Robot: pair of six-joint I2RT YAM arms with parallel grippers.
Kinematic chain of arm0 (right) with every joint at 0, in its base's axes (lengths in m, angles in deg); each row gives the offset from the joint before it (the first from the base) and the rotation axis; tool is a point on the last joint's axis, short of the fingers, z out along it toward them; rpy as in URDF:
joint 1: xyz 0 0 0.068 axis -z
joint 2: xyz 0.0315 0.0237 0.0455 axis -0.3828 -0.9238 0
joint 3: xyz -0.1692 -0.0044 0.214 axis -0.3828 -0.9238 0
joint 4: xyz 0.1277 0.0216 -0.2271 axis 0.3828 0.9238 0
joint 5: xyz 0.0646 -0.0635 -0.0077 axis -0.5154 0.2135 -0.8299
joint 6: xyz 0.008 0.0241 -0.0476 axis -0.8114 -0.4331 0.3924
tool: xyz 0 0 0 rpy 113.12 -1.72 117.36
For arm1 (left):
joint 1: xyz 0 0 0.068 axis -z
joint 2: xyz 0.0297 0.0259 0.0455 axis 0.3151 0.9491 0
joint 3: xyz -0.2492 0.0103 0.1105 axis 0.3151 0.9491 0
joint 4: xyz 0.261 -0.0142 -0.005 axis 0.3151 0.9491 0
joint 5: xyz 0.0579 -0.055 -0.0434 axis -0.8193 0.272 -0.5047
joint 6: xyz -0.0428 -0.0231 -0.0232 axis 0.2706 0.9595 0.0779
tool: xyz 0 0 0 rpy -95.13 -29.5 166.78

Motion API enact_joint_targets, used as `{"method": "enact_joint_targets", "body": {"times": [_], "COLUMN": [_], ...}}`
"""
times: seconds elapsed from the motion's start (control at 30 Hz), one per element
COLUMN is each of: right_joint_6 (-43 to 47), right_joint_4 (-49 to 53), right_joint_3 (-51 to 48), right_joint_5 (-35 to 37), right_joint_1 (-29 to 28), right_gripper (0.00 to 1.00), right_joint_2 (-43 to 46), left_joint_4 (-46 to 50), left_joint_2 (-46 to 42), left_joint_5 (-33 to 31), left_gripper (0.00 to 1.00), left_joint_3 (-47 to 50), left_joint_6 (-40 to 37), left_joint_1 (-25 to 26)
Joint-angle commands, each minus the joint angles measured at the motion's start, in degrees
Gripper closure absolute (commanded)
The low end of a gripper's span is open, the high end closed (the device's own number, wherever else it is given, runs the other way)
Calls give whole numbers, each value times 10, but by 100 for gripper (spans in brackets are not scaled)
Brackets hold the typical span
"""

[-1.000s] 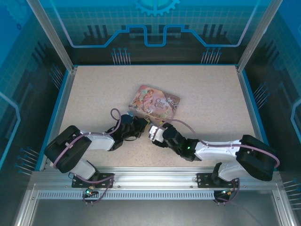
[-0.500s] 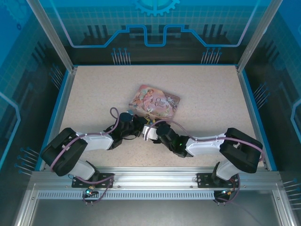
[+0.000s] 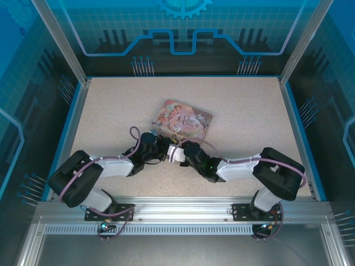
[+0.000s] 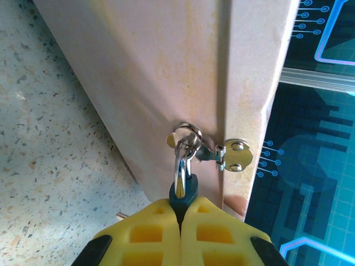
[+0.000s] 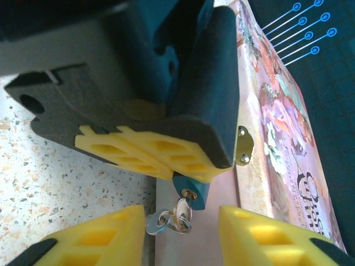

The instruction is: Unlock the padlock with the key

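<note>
The padlock has a dark blue body, and its silvery shackle runs through the hasp ring of the pink tin. My left gripper is shut on the padlock body, with the yellow pads pinching both sides. In the right wrist view the padlock pokes out below the left fingers. The key sits in its keyhole and hangs down with a ring and a second key. My right gripper is open, one finger on each side of the key, not touching it.
The pink illustrated tin lies mid-table, with both grippers meeting at its near edge. A brass-coloured hasp plate is riveted to the tin's lid. Speckled tabletop lies open to the right and back. Blue walls enclose the table.
My right arm has slid left, bringing its gripper up against the left gripper at the padlock. The left arm shifted slightly and then held still.
</note>
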Motion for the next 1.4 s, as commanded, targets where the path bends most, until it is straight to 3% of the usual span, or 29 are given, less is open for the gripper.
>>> {"method": "enact_joint_targets", "body": {"times": [0.0,0.43,0.63,1.17,1.37], "right_joint_6": [-9,-24,-43,-317,-348], "right_joint_4": [-14,-22,-23,55,64], "right_joint_3": [20,32,33,50,54], "right_joint_5": [-3,20,28,-40,-66], "right_joint_1": [7,16,17,21,21], "right_gripper": [65,84,100,100,100], "right_joint_2": [-11,-46,-47,-14,-15], "left_joint_4": [-40,-42,-45,-73,-78], "left_joint_2": [-18,-16,-14,9,18], "left_joint_5": [8,7,7,3,-3], "left_gripper": [100,100,100,100,100], "left_joint_3": [-12,-11,-10,-5,-2], "left_joint_6": [7,10,12,16,14], "left_joint_1": [-5,-4,-4,-1,2]}}
